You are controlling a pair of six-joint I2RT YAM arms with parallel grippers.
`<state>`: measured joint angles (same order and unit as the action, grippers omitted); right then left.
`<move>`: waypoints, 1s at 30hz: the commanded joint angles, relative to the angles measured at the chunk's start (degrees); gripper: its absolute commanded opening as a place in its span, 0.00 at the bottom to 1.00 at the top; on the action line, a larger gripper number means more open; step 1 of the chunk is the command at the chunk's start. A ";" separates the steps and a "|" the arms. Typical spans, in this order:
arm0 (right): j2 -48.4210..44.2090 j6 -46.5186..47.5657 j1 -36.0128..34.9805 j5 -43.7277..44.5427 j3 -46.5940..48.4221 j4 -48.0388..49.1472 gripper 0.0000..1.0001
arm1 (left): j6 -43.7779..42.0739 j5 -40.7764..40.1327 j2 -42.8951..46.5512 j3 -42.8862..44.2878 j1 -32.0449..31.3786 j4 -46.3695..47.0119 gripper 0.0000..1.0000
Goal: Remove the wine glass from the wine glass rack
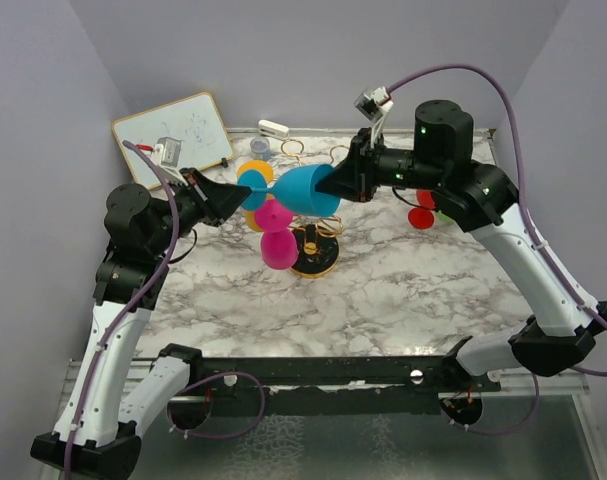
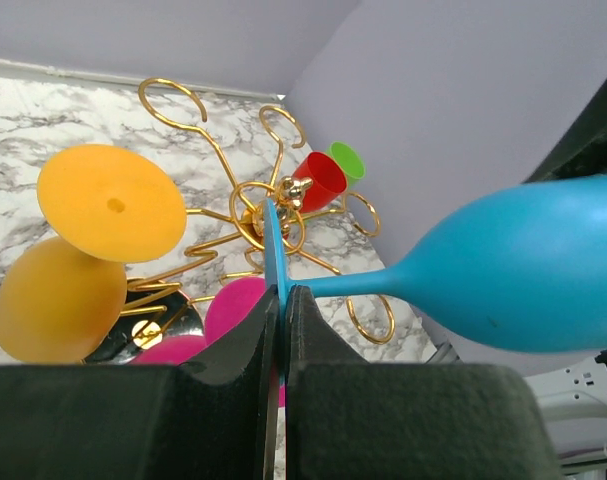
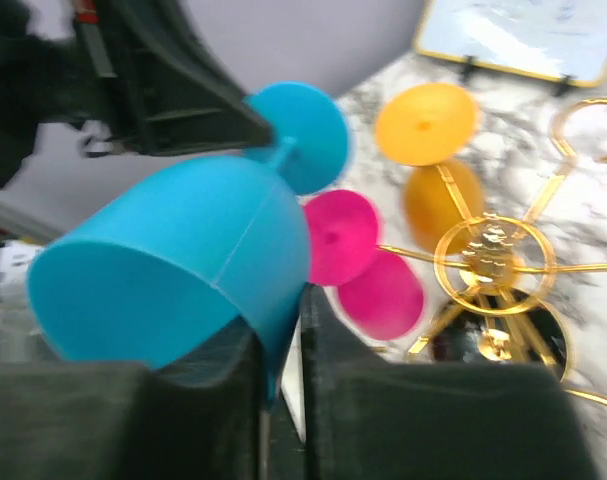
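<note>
Left wrist: your left tool [image 2: 281, 296] pinches the foot of the sideways blue wine glass [image 2: 523, 280]; right wrist shows right tool [image 3: 281, 335] clamping its rim.

Robotics lab test cell: marble-patterned tabletop [image 1: 403, 300] boxed by plain lilac walls [image 1: 313, 60], cabled arms [image 1: 113, 330] bolted on, small whiteboard [image 1: 183, 130] propped beyond the left gripper [image 1: 243, 193].

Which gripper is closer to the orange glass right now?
Left. The left gripper pinches the blue glass by its foot, right beside the orange glass. The right gripper is at the far end of the blue glass, at its bowl rim, farther from the orange one.
</note>
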<state>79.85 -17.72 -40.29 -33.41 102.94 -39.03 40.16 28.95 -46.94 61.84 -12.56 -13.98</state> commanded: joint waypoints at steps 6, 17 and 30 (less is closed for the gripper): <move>-2.47 -1.29 -0.80 18.54 1.30 -1.75 0.01 | -3.18 -5.41 1.13 3.36 -0.01 -3.67 0.57; -6.88 3.97 -0.84 40.11 4.40 -2.81 0.01 | -5.34 -16.82 6.43 1.40 0.02 -8.16 0.95; 14.26 5.44 23.52 41.32 22.47 -8.25 0.01 | -9.69 -30.15 24.05 -10.99 -0.09 -13.21 0.68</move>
<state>86.19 -7.68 -28.97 15.55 117.51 -43.31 33.21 5.28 -25.78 53.58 -12.49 -23.53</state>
